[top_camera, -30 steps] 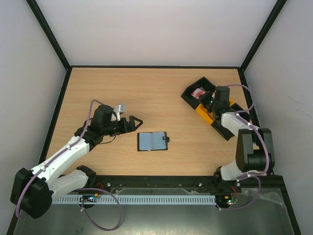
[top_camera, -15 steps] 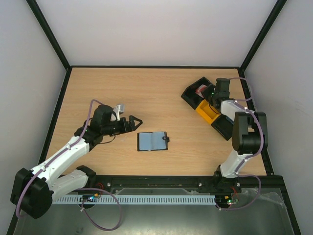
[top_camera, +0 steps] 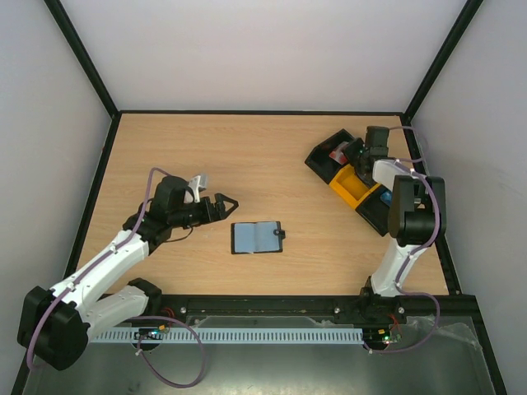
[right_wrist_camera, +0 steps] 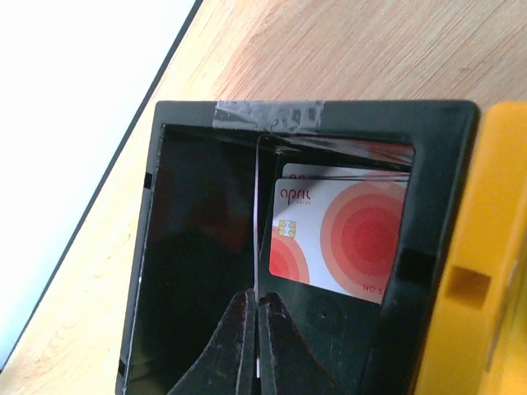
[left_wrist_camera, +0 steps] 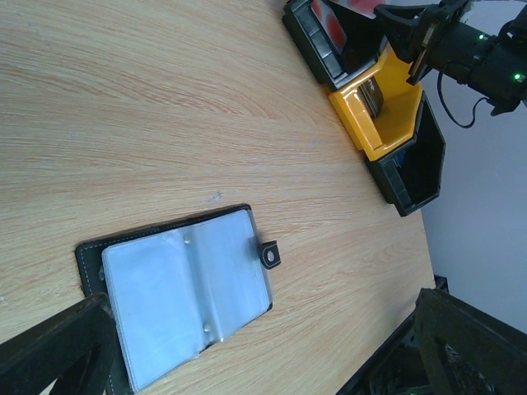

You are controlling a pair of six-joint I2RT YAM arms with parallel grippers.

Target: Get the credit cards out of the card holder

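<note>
The card holder (top_camera: pixel 257 237) lies open on the table, its pale grey-blue sleeves (left_wrist_camera: pixel 185 292) facing up. My left gripper (top_camera: pixel 224 207) hovers just left of it, open and holding nothing; its dark fingers (left_wrist_camera: pixel 58 350) frame the holder in the left wrist view. My right gripper (right_wrist_camera: pixel 255 303) is shut on a credit card (right_wrist_camera: pixel 256 222) seen edge-on as a thin white line. It hangs over a black bin (right_wrist_camera: pixel 329 111) at the back right. Two credit cards (right_wrist_camera: pixel 350 239) with red round marks lie in that bin.
A yellow bin (top_camera: pixel 350 188) sits beside the black bin (top_camera: pixel 323 156), with another black bin (left_wrist_camera: pixel 416 169) after it, all in a row near the right edge. Black frame rails border the table.
The right arm has shifted a little toward the back, lowering its gripper slightly over the far black bin. The left arm has barely shifted.
</note>
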